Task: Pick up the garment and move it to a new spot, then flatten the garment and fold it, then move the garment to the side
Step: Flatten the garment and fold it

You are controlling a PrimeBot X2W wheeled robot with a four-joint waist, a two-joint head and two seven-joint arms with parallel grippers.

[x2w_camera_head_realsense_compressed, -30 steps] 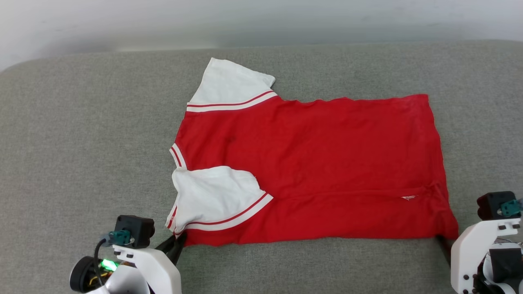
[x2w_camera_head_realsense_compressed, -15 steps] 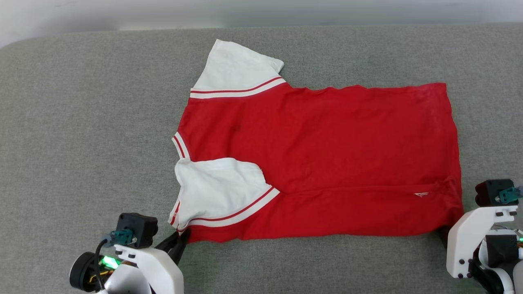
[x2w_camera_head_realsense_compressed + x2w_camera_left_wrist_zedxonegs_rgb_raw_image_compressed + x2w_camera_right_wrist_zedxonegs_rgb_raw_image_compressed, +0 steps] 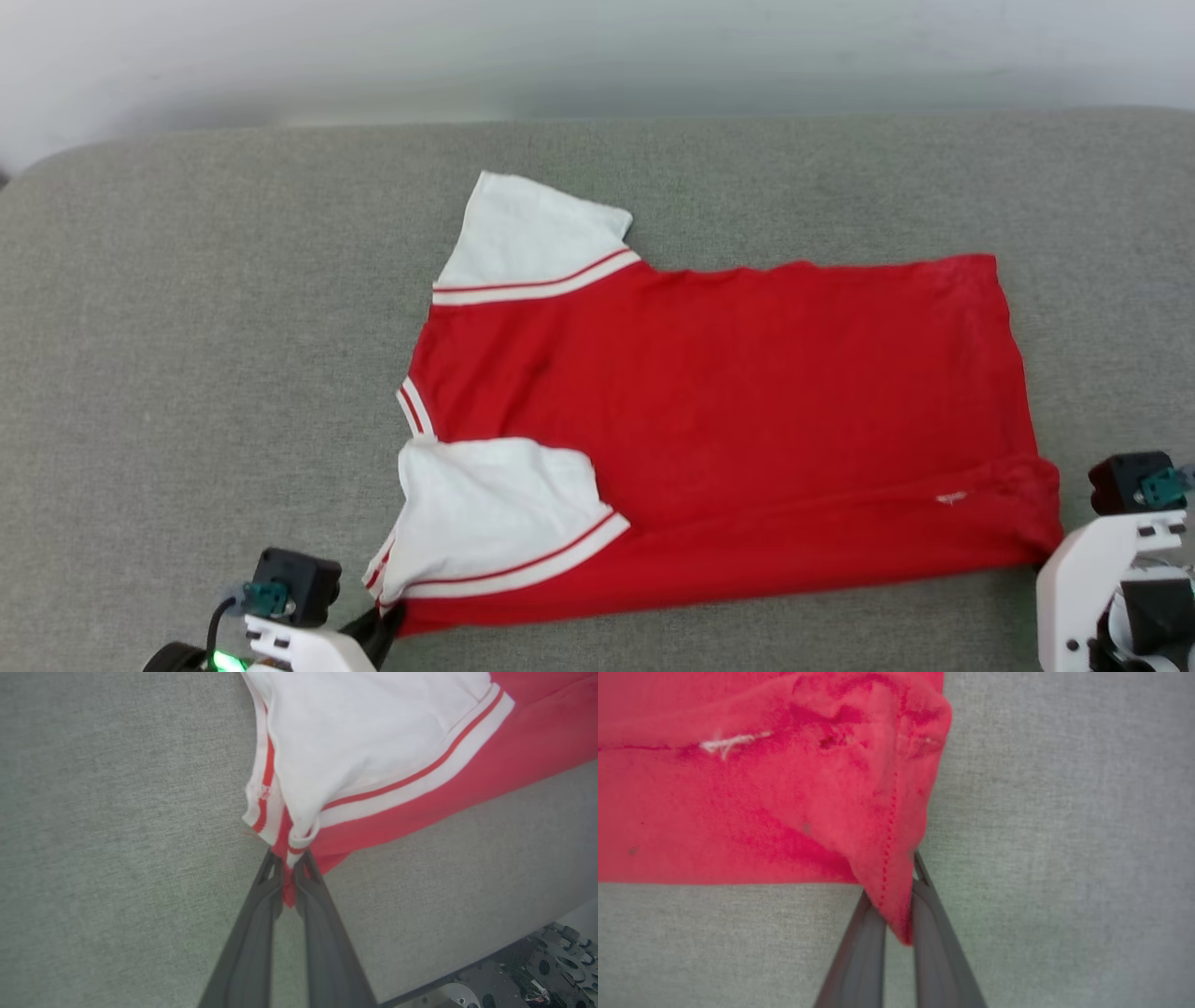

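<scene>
The garment [image 3: 728,411], red with white short sleeves and striped trim, lies spread on the grey cushion, collar to the left and hem to the right. No lettering shows on the upper side. The near sleeve [image 3: 485,513] is folded in over the body. My left gripper [image 3: 289,870] is shut on the garment's near left corner, where sleeve trim and red cloth bunch between the fingers; in the head view it [image 3: 383,625] sits at the bottom left. My right gripper [image 3: 899,896] is shut on the near right hem corner, which rises as a small peak.
The grey cushion [image 3: 187,373] reaches well past the garment on the left, right and far sides. A white wall [image 3: 597,56] stands behind its far edge. Its near edge, with the robot's base [image 3: 537,975] below, lies close behind my left gripper.
The whole head picture has shifted up and then down, so the camera has moved. My right gripper has shut on the hem corner. The left gripper keeps its hold.
</scene>
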